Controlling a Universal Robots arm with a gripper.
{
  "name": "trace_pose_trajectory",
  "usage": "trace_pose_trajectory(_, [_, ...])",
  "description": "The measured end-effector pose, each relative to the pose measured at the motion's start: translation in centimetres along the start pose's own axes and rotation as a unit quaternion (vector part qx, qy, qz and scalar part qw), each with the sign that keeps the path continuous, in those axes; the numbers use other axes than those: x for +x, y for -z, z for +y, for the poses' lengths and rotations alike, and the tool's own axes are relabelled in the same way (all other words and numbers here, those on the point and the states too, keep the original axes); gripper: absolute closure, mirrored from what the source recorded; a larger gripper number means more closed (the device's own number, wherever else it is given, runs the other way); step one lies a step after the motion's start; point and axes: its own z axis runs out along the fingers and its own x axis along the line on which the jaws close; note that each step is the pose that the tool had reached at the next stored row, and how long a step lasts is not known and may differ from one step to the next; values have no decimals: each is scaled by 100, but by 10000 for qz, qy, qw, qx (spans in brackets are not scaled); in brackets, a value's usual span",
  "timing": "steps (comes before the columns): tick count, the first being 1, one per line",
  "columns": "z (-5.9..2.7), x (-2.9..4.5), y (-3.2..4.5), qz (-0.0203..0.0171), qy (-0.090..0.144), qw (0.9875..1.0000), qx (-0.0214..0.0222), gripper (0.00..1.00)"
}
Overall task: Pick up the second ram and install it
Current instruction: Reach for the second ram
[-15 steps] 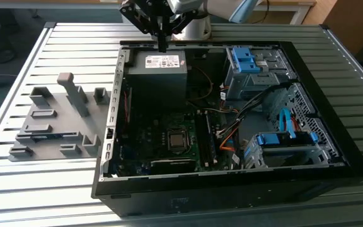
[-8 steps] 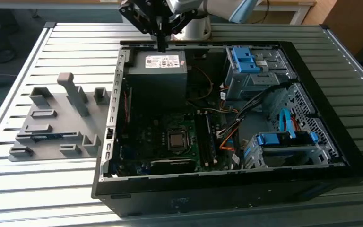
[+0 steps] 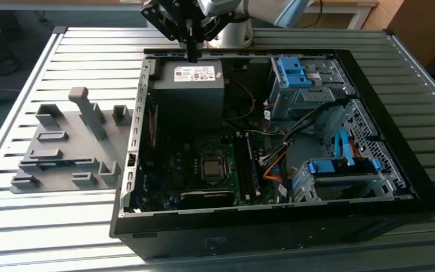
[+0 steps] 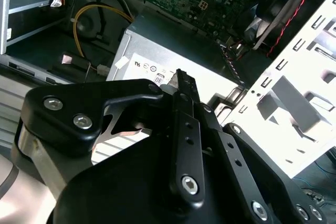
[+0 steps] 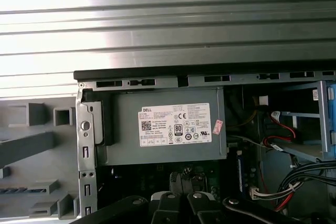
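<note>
One gripper (image 3: 193, 55) hangs at the exterior view's top centre, above one grey power supply (image 3: 190, 85) inside the open computer case (image 3: 278, 226). Its jaws are closed and grip nothing. One second ram (image 3: 55, 163) lies in one grey holder tray (image 3: 74, 146) on the worktop (image 3: 51, 238), at the exterior view's lower left.

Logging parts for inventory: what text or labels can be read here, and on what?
White label on the power supply: print, symbols and a code square, too small to read reliably.
Small pink sticker at its corner: illegible.
Motherboard markings: too small to read.
</note>
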Motion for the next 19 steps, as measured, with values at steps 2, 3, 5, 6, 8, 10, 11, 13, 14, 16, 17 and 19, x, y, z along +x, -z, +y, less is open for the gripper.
trace_pose_trajectory(2, [-1, 9, 0, 0, 0, 10000, 0, 89])
trace_pose_trajectory(3, [-1, 10, 0, 0, 0, 10000, 0, 89])
trace_pose_trajectory(5, [-1, 16, 0, 0, 0, 10000, 0, 89])
trace_pose_trajectory(6, [-1, 18, 1, 0, 0, 10000, 0, 89])
trace_pose_trajectory(8, [-2, 23, 0, 0, 0, 10000, 0, 89])
trace_pose_trajectory(10, [-2, 27, 1, 0, 0, 10000, 0, 89])
trace_pose_trajectory(11, [-2, 28, 1, 0, 0, 10000, 0, 89])
trace_pose_trajectory(13, [-2, 31, 0, 0, 0, 10000, 0, 89])
trace_pose_trajectory(14, [-3, 33, 1, 0, 0, 10000, 0, 89])
trace_pose_trajectory(16, [-3, 36, 0, 0, 0, 10000, 0, 89])
trace_pose_trajectory(17, [-3, 38, 0, 0, 0, 10000, 0, 89])
trace_pose_trajectory(19, [-3, 40, 0, 0, 0, 10000, 0, 89])
